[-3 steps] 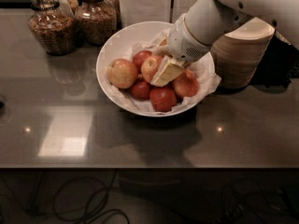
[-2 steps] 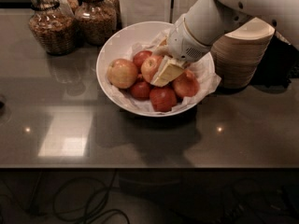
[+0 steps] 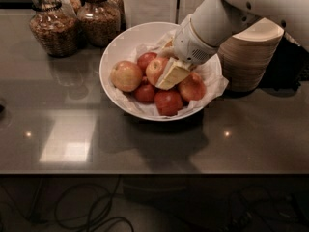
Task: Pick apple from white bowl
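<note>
The white bowl (image 3: 116,47) is lined with crumpled white paper and stands on the grey counter, holding several apples. The orange-red apple with a yellowish blush (image 3: 153,69) lies near the bowl's middle. My gripper (image 3: 169,74) reaches down into the bowl from the upper right, and its cream-coloured tip rests against the right side of that apple. A paler yellow-pink apple (image 3: 126,75) lies at the left. Smaller dark red apples (image 3: 168,102) lie around and below the gripper. The white arm hides the bowl's back right part.
A stack of beige paper bowls (image 3: 248,57) stands just right of the white bowl, under the arm. Two glass jars (image 3: 53,25) stand at the back left. White boxes stand behind the bowl. The counter's front edge runs across the lower part of the view, with cables below it.
</note>
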Controlling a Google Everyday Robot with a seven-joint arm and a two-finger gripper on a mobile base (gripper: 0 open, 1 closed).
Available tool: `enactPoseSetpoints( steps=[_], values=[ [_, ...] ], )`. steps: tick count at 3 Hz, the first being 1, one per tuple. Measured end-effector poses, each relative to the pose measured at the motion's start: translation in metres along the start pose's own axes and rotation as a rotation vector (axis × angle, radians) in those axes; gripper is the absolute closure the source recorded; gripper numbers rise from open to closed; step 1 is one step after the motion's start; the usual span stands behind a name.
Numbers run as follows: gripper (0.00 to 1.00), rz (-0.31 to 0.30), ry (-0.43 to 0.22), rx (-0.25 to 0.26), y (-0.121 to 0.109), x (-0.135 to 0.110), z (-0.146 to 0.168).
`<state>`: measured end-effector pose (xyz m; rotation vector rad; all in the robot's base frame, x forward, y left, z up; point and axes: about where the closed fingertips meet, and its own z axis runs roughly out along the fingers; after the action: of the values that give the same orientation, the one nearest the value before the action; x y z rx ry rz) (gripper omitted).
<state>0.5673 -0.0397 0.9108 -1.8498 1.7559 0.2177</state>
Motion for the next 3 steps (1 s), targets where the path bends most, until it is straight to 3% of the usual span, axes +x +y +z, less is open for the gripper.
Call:
enactPoseSetpoints(
  steps=[1, 3],
  values=[
    [1.00, -0.005, -0.025, -0.009, 0.000, -0.003, 0.000],
    [1.00, -0.046, -0.197, 0.022, -0.008, -0.005, -0.020]
  ],
)
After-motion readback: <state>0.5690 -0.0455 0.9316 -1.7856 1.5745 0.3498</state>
